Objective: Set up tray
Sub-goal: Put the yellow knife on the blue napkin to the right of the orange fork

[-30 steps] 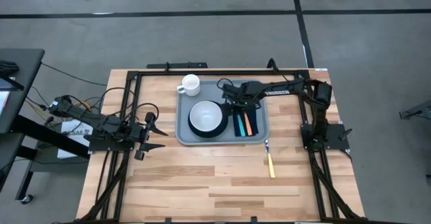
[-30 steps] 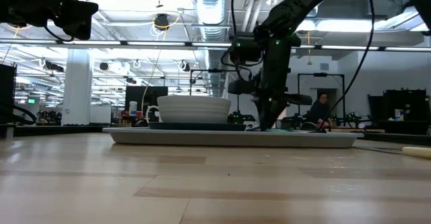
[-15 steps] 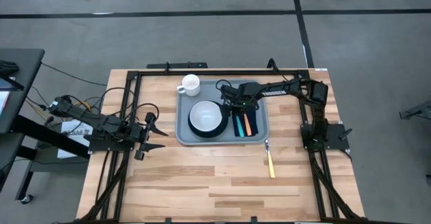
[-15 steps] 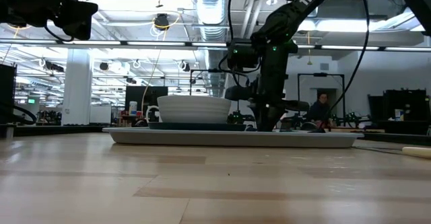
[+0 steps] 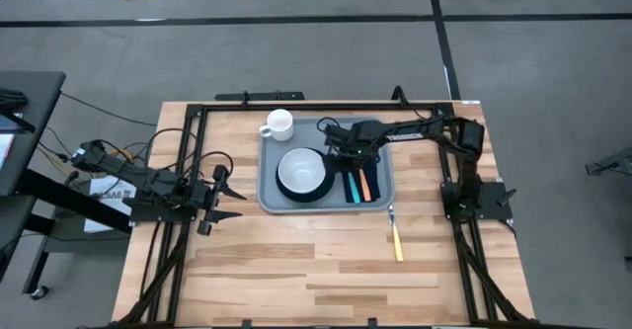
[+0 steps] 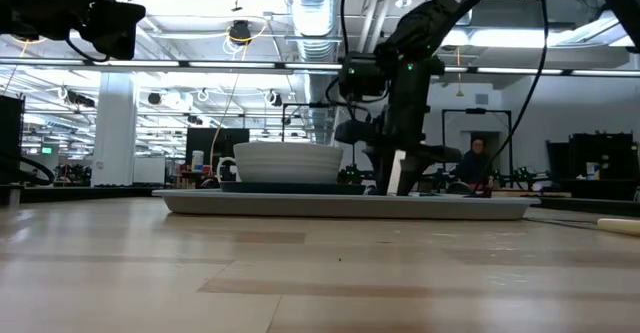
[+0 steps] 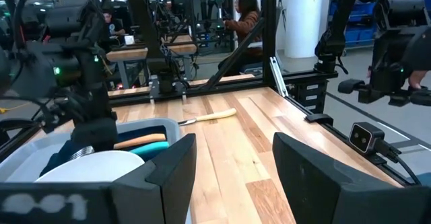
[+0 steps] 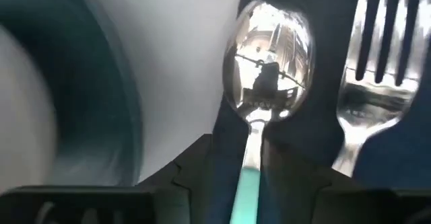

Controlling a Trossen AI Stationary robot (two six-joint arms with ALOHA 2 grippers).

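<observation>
I see the tray [image 5: 271,186] lying flat on the wooden surface [image 5: 296,270], toward its far side and about midway between the two arms. On the tray a white bowl [image 5: 301,170] sits in a dark teal plate [image 5: 301,193], and to the right of them a dark napkin [image 5: 375,183] carries a spoon [image 5: 350,184] with a teal handle and a fork [image 5: 363,183] with an orange handle, side by side. A white mug [image 5: 279,124] stands in the tray's far left corner. A knife [image 5: 396,240] with a pale yellow handle lies on the surface, near the tray's near right corner.

My right hand [image 5: 346,154] reaches over the tray, above the far end of the cutlery. In the right wrist view its fingers [image 8: 195,163] stand narrowly parted on either side of the spoon's teal handle; whether they actually grip it I cannot tell. The spoon's bowl and the fork's tines [image 8: 380,42] rest on the napkin there.

My left hand [image 5: 219,199] waits off to the left of the tray, with its fingers partly open and holding nothing.
</observation>
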